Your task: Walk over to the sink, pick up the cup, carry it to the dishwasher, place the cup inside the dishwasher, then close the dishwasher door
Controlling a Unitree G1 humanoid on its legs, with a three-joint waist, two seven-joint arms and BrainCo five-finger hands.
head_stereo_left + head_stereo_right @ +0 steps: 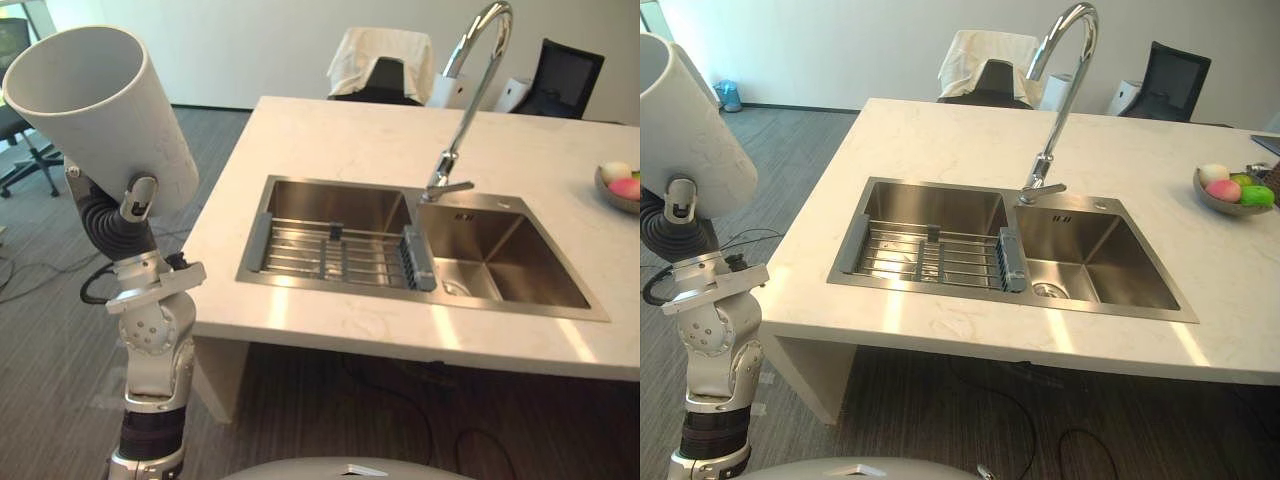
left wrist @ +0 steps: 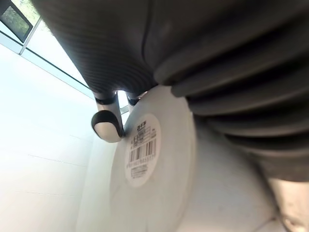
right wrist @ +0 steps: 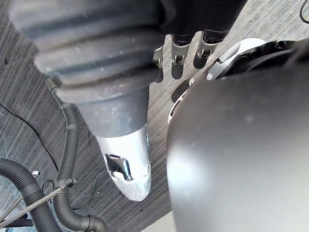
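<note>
A big white cup point(image 1: 100, 110) is held up in the air at the far left, off the counter's left edge, tilted with its mouth up. My left hand point(image 1: 138, 198) is shut on its lower part, thumb against the wall. In the left wrist view the cup's base point(image 2: 145, 154) with a barcode label fills the space past the dark cover, and a dark fingertip point(image 2: 107, 126) curls against its rim. My right hand point(image 3: 178, 53) hangs low above the grey floor with relaxed fingers and holds nothing.
A white counter point(image 1: 370, 140) carries a steel double sink point(image 1: 500, 250) with a wire rack point(image 1: 330, 250) in its left basin and a tall curved faucet point(image 1: 470, 90). A fruit bowl point(image 1: 1230, 190) sits at the right. Chairs point(image 1: 385, 65) stand behind, with an office chair point(image 1: 20, 130) at the left.
</note>
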